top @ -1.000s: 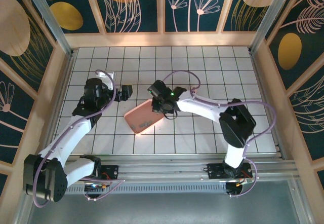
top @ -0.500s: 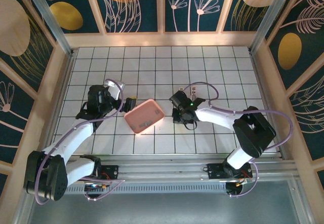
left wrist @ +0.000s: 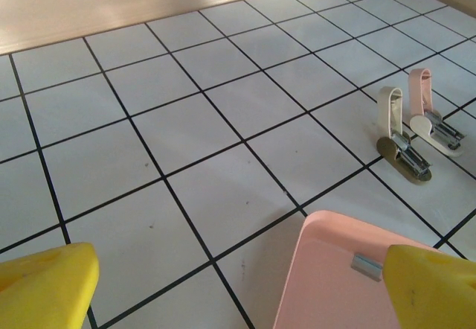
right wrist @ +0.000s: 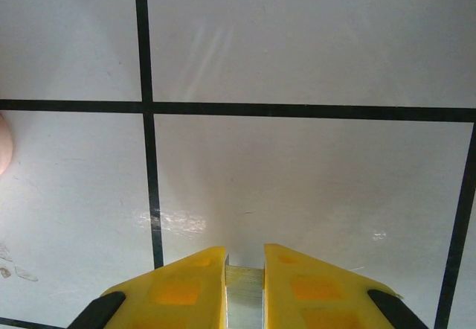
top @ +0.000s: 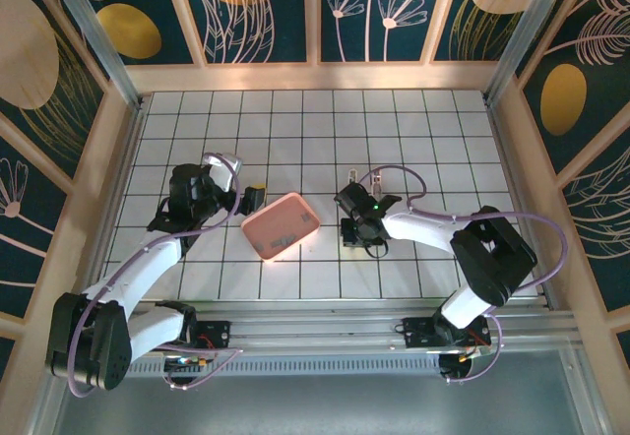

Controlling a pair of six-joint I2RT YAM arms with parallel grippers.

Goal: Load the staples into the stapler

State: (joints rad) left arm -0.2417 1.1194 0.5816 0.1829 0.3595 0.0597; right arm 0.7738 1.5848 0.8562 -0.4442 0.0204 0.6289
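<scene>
Right gripper [right wrist: 245,260] pinches a thin grey strip of staples [right wrist: 245,292] above bare tiles [right wrist: 312,180]; left gripper [left wrist: 238,269] gapes wide at the pink tray [left wrist: 320,284], beige stapler [left wrist: 400,137] and pink stapler [left wrist: 431,117] open beyond.

1. The right gripper [top: 358,232] has come off the pink tray [top: 295,220]. A second ago it hung over the tray's far right corner. Now it is over bare table [top: 443,140] just to the right of the tray, closer to the near edge, with the staples [right wrist: 245,299] pinched between its fingers
2. Most of that move came in the first half second. Since then it has only slid a little further towards the near edge
3. The right arm's elbow [top: 492,253] has swung out towards the table's right edge
4. The left gripper [top: 254,199], fingers spread wide, has drawn in towards the near edge and now sits just beside the tray's far left side
</scene>
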